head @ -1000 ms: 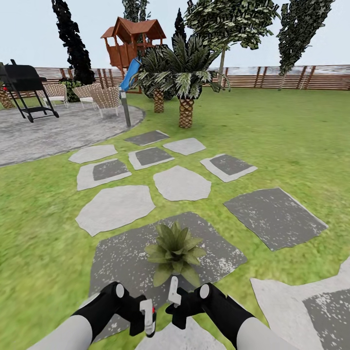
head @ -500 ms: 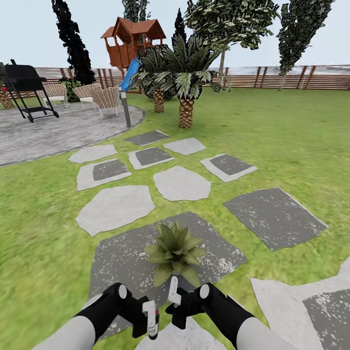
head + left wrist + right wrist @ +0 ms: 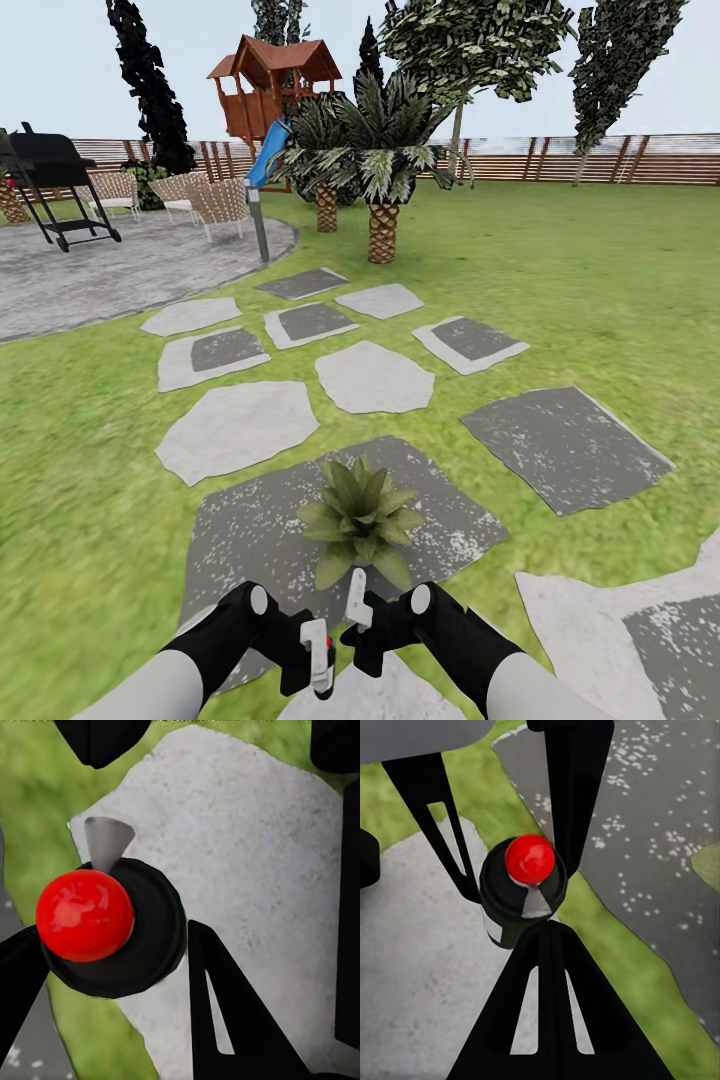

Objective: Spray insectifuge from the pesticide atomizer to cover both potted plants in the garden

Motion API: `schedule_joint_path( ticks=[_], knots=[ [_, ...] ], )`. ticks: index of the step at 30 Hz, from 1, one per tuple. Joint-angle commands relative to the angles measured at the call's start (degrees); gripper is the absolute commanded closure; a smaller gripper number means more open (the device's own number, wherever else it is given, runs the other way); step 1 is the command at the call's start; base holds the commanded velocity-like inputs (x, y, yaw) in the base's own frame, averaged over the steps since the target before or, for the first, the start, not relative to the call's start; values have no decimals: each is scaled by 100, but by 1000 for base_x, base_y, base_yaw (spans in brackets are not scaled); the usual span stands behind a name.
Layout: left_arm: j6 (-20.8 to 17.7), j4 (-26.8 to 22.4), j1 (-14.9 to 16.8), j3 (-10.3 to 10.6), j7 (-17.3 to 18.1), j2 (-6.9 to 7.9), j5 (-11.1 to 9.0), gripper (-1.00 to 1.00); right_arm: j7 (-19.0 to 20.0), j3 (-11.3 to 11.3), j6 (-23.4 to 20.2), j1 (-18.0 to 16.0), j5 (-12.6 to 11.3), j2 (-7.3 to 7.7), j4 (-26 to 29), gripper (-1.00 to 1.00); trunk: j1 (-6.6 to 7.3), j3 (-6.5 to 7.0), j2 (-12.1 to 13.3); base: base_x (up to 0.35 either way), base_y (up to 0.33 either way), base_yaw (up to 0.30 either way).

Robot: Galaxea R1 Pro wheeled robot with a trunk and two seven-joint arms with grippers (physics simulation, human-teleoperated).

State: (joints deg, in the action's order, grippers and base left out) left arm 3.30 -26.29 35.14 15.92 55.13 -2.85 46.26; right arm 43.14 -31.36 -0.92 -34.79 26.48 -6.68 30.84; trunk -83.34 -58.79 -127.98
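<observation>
The pesticide atomizer (image 3: 146, 945) has a dark body, a red round cap and a pale grey nozzle. It sits between the fingers of my left gripper (image 3: 318, 658), which is shut on it low in the head view. From the right wrist view the atomizer (image 3: 521, 904) stands over a grass strip between two stones, with the left fingers on either side. My right gripper (image 3: 356, 598) is shut on nothing, just right of the left one. One potted plant (image 3: 360, 515), a low rosette of pointed leaves, stands on a dark speckled stepping stone (image 3: 250, 530) just beyond both grippers. The second plant is out of view.
Grey and white stepping stones (image 3: 375, 378) lead across the lawn toward two palms (image 3: 382, 170). At the left lies a paved patio (image 3: 90, 275) with a grill (image 3: 55, 185) and chairs. A wooden playhouse (image 3: 270, 90) and the slatted fence (image 3: 620, 160) stand at the back.
My left gripper has slid right and slightly down with the atomizer, closing toward the right gripper. The right arm and the plant have not moved.
</observation>
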Motion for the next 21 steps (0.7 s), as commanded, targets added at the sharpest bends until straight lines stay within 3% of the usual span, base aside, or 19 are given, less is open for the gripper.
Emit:
schedule_joint_path(
  ticks=[1,14,21],
  knots=[
    [49,-8,2,2,22,2,22,100,16,-1,-12,-2,33,0,10,100,1,-5,-2,0,0,0],
    [101,-5,2,-14,56,-14,-20,100,11,-1,-9,-2,33,0,4,100,1,-5,-2,0,0,0],
    [101,1,2,-25,59,-105,-21,100,11,-1,-5,-2,33,0,1,100,1,-5,-2,0,0,0]
  ],
)
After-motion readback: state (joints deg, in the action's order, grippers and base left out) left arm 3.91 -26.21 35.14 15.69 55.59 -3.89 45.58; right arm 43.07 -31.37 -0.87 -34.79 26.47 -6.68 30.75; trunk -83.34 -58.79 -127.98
